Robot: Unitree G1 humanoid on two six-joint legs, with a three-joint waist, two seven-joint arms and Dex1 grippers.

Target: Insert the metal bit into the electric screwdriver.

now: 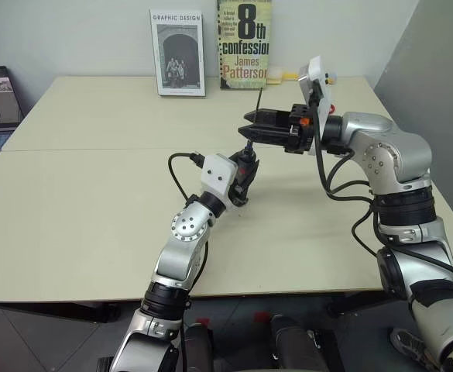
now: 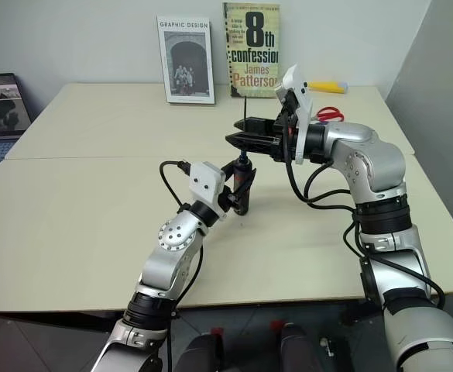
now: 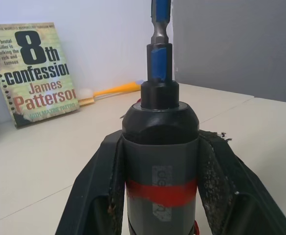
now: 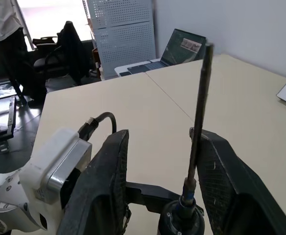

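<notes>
Left end effector (image 3: 160, 142): clamped tight on the electric screwdriver (image 3: 160, 161), one finger on each side of the body at the red band; held above the middle of the worktop (image 1: 94, 194), tip up and tilted slightly to the far side.
Right end effector (image 4: 165, 134): reaches in from the right, pointing left, just above the screwdriver's tip; fingers half spread, not pinching. The metal bit (image 4: 200, 98) stands between them, close against one finger (image 4: 216, 161), with a clear gap to the other.
Bit position: lower end sits in the blue-marked collar at the screwdriver's tip; the shaft rises past the right fingers. Depth of seating cannot be told.
Step in hand (judgement): finishing the insertion, that is, confirming the bit is fully home and then freeing it.
How to do it well: keep the left grip rigid and the screwdriver's axis fixed. If a push is needed, close lightly on the shaft and press straight down the axis. Back the right fingers off sideways, clear of the shaft.
Risk: a finger dragging on the thin bit could lever it out or tip it.
Surroundings: two books (image 1: 244, 43) stand at the far edge, well apart from the work.
</notes>
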